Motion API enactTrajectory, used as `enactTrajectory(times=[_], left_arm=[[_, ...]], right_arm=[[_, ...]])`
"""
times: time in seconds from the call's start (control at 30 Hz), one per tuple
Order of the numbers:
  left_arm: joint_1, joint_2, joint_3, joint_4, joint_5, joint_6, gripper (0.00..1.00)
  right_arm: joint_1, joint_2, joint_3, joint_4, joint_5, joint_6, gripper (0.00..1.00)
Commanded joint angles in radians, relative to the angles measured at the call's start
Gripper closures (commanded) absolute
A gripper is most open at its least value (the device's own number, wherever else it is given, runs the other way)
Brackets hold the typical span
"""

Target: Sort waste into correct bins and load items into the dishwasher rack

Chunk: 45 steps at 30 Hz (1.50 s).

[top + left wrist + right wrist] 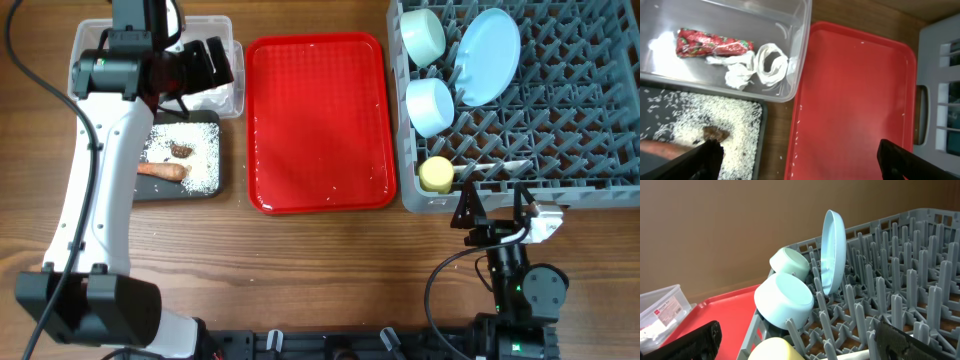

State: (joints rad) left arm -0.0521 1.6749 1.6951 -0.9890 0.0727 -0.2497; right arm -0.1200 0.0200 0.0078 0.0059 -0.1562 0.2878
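My left gripper and right gripper both spread wide, empty. Risk: right bumps rack, 1 upright plate topples onto blue bowl.

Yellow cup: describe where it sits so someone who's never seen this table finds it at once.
Start at the big grey pegged rack on the table's right, beside the red tray. Down its left edge sit a pale green bowl, a pale blue bowl, then the yellow cup at the near-left corner. It is the only yellow thing, smaller than either bowl.
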Motion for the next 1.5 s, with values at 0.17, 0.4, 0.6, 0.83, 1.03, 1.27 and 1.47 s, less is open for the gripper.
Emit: enactTrajectory(times=[0.17,0.4,0.6,0.83,1.03,1.27,1.47], left_arm=[[0.005,-0.536,-0.619,0.641,-0.063,0.063,0.0],[0.005,-1.195,-1.289,0.851,-0.071,0.063,0.0],[0.005,-1.509,-1.507,0.852,-0.094,0.063,0.0],[0.029,-1.62,-1.622,0.928,-0.1,0.063,0.0],[0.028,-1.672,-1.677,0.992,-0.096,0.058,0.0],[0.028,-1.672,-1.689,0.914,-0.077,0.059,0.0],[0.028,-1.672,-1.689,0.917,-0.077,0.059,0.0]], right_arm=[[0.005,-0.015,-0.003,0.008,-0.009,0.009,0.0],[0.005,-0.015,-0.003,0.008,-0.009,0.009,0.0],[0.005,-0.015,-0.003,0.008,-0.009,0.009,0.0],[0.005,-0.015,-0.003,0.008,-0.009,0.01,0.0],[0.005,-0.015,-0.003,0.008,-0.009,0.009,0.0],[0.005,-0.015,-0.003,0.008,-0.009,0.01,0.0],[0.005,-0.015,-0.003,0.008,-0.009,0.01,0.01]])
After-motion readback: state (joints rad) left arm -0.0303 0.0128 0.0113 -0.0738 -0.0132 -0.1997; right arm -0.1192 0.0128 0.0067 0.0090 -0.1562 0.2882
